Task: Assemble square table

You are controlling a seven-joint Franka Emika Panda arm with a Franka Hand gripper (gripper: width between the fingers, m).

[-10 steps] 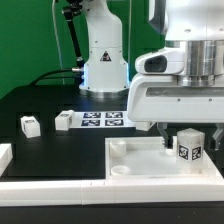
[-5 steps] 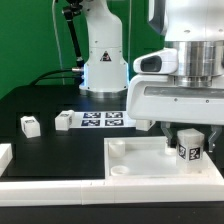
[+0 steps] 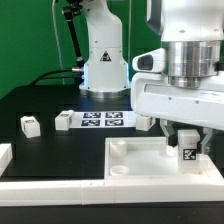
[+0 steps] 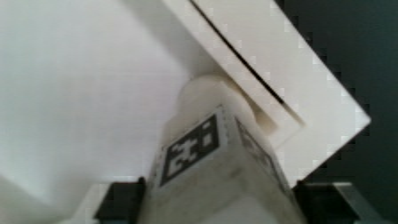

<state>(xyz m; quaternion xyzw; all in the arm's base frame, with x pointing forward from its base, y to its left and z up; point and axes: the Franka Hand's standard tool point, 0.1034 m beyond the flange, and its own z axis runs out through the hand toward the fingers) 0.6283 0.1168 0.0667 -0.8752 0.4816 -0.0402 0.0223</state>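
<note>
The gripper [image 3: 187, 143] is clamped on a leg [image 3: 188, 156], low over the tabletop [image 3: 135, 162] near its corner. If the leg sits tilted, I reckon it jams or slips.

One tabletop [image 3: 130, 160], four legs [image 3: 30, 125], one marker board [image 3: 100, 119]

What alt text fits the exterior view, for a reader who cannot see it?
The end effector grips an upright white tagged leg low over the white square tabletop, toward the exterior view's right. Behind, on the black table, three loose legs lie beside the marker board.
</note>
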